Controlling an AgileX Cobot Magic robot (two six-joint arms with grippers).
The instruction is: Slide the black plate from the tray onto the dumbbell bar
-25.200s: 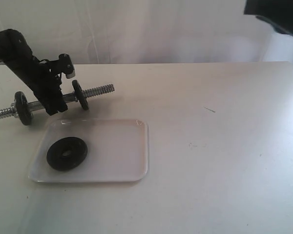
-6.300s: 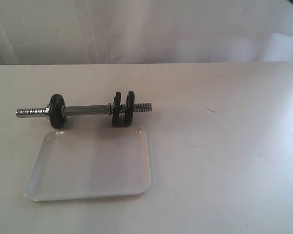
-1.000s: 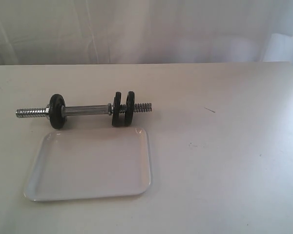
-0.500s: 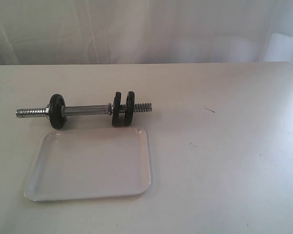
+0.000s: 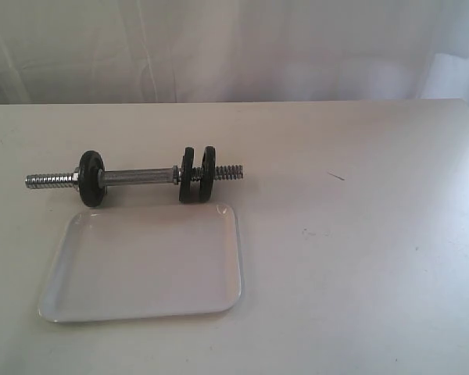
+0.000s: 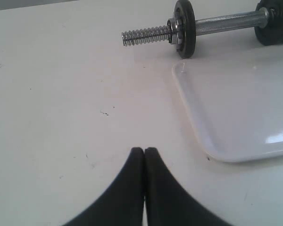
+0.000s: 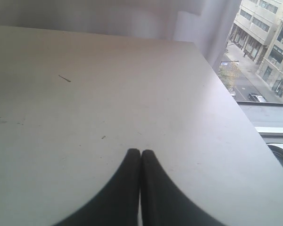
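Note:
The dumbbell bar (image 5: 139,176) lies on the table behind the tray (image 5: 144,266), which holds nothing. Three black plates sit on the bar: one (image 5: 92,179) near its left end and two close together (image 5: 198,175) near its right end. In the left wrist view the bar (image 6: 224,21) and plates near both its ends show beyond the tray. My left gripper (image 6: 144,150) is shut and empty over bare table, apart from the tray. My right gripper (image 7: 140,152) is shut and empty over bare table. Neither arm shows in the exterior view.
The table's right edge (image 7: 240,113) runs close to my right gripper, with a window and street beyond it. A small dark scratch (image 5: 336,176) marks the table right of the dumbbell. A pale curtain hangs behind the table.
Long before now a plate lay in the tray and my left gripper held the bar. Over the last second nothing has moved.

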